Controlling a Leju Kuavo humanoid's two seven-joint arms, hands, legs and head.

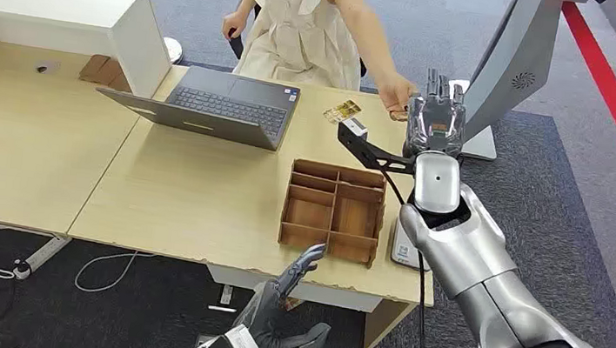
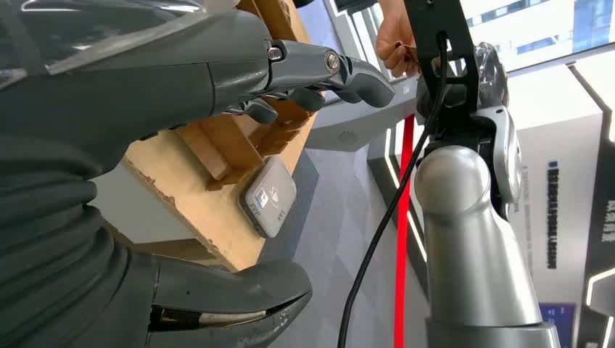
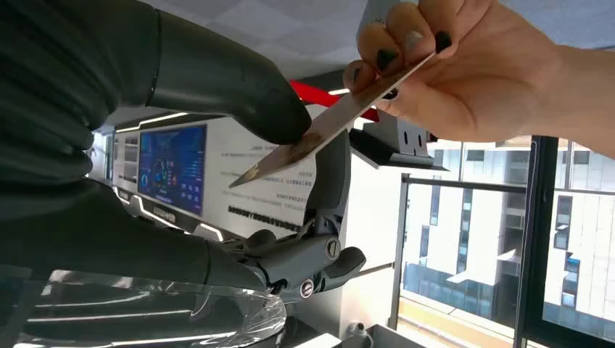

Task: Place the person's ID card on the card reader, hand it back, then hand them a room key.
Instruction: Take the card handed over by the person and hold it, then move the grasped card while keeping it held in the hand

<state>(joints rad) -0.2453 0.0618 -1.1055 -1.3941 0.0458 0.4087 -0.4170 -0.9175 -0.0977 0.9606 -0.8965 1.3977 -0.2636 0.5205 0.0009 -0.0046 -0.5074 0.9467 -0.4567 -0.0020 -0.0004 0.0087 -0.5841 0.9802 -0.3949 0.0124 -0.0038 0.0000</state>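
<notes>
Right hand (image 3: 290,138) seemingly pinching ID card (image 3: 326,127)

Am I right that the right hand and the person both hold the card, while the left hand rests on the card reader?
Not quite. The left hand is held above table height, touching nothing; the head view shows it. The card reader sits untouched. The right hand and the person's hand do share the card.

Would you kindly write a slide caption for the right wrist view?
A person's hand and the robot's right hand both grip the ID card mid-handover.
</notes>
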